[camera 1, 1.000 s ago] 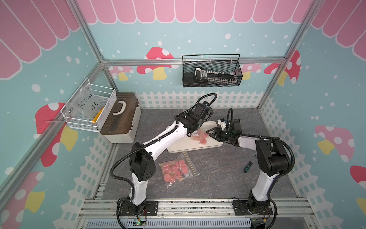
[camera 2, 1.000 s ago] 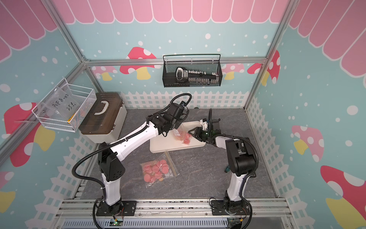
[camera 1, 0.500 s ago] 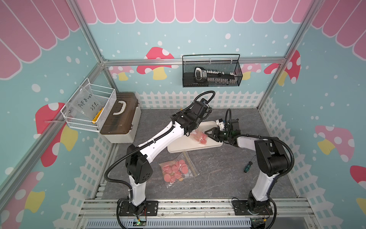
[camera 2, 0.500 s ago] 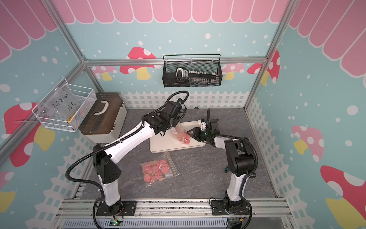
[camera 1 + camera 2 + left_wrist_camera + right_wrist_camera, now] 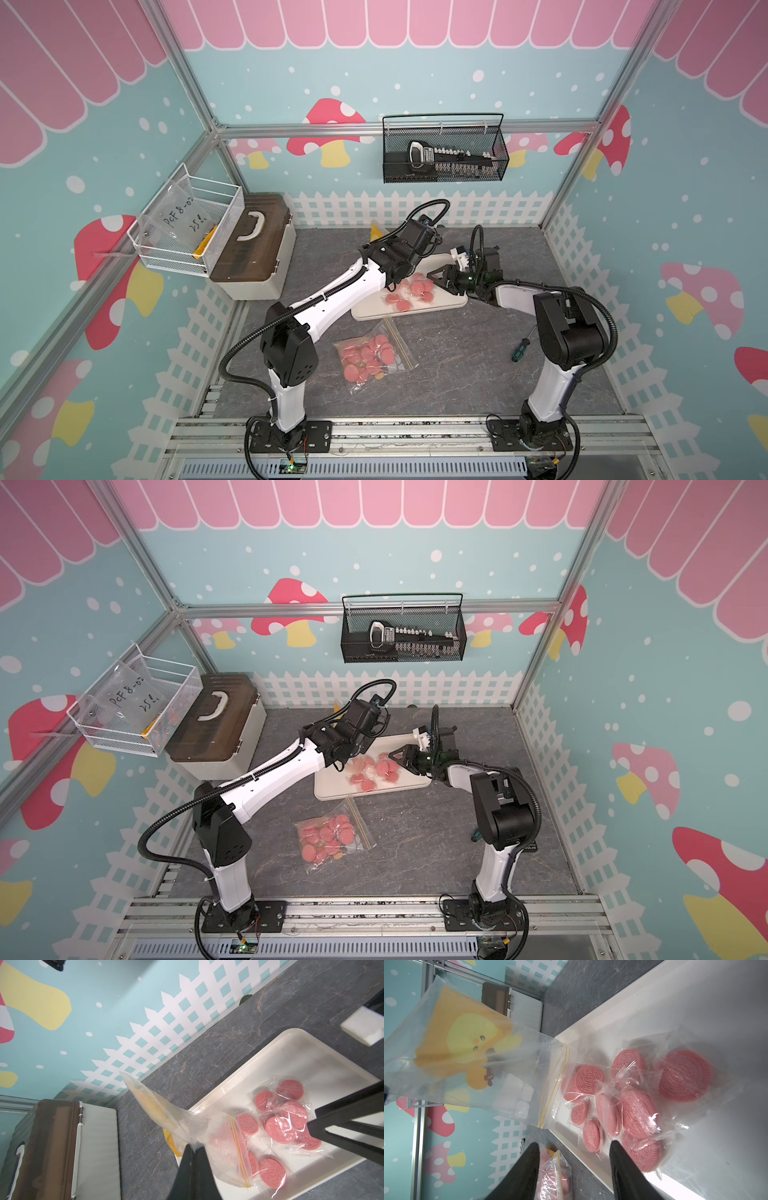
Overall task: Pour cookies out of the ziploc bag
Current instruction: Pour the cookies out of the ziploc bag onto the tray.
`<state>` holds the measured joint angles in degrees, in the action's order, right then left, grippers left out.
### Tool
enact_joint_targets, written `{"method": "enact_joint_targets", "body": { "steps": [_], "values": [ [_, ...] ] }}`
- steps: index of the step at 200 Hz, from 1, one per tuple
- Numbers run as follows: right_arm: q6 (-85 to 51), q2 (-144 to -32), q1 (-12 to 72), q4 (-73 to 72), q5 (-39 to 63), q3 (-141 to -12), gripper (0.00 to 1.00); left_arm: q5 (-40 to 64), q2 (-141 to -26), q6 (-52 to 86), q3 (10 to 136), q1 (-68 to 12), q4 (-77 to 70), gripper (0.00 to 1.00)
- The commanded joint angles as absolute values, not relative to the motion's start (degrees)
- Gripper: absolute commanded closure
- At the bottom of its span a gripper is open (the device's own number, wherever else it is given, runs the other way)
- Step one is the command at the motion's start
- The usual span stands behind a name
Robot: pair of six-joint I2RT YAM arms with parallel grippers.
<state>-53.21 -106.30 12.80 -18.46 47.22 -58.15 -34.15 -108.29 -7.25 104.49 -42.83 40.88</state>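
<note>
1. Pinching the clear ziploc bag (image 5: 187,1120), the left gripper (image 5: 194,1148) has its jaws pressed tight together on the plastic. The bag is lifted and tilted, and its yellow-zip mouth hangs over one end of the white tray (image 5: 311,1059)
2. Pink cookies (image 5: 633,1105), several in clear wrappers, lie in a loose heap on the tray, just beyond the bag's mouth
3. The right gripper (image 5: 574,1145) hovers low over the tray opposite the bag, jaws parted about halfway and gripping nothing. Its fingertips reach the heap's edge, but I cannot tell whether they touch a wrapper
4. A second bag (image 5: 372,357), full of pink and a few tan cookies, lies flat just off the tray's near side, apart from both grippers
</note>
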Motion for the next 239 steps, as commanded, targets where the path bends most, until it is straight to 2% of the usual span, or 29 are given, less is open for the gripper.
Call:
{"method": "enact_joint_targets", "body": {
  "steps": [1, 120, 196, 239],
  "values": [
    [-53.5, -106.4, 13.2, -19.2, 47.7, -59.4, 0.46, -35.6, -105.4, -6.8, 103.7, -42.6, 40.1, 1.00],
    [-52.7, -105.8, 13.5, -18.3, 48.3, -60.1, 0.46, -41.0, -96.6, -5.5, 97.1, -39.2, 36.8, 1.00],
    [-50.2, -105.7, 14.7, -14.4, 47.9, -62.3, 0.45, -47.1, -85.2, 4.1, 85.3, -34.5, 35.0, 1.00],
    [-50.0, -106.0, 15.1, -14.2, 48.3, -62.7, 0.45, -49.0, -73.0, 12.4, 72.2, -30.3, 31.5, 1.00]
  ]
}}
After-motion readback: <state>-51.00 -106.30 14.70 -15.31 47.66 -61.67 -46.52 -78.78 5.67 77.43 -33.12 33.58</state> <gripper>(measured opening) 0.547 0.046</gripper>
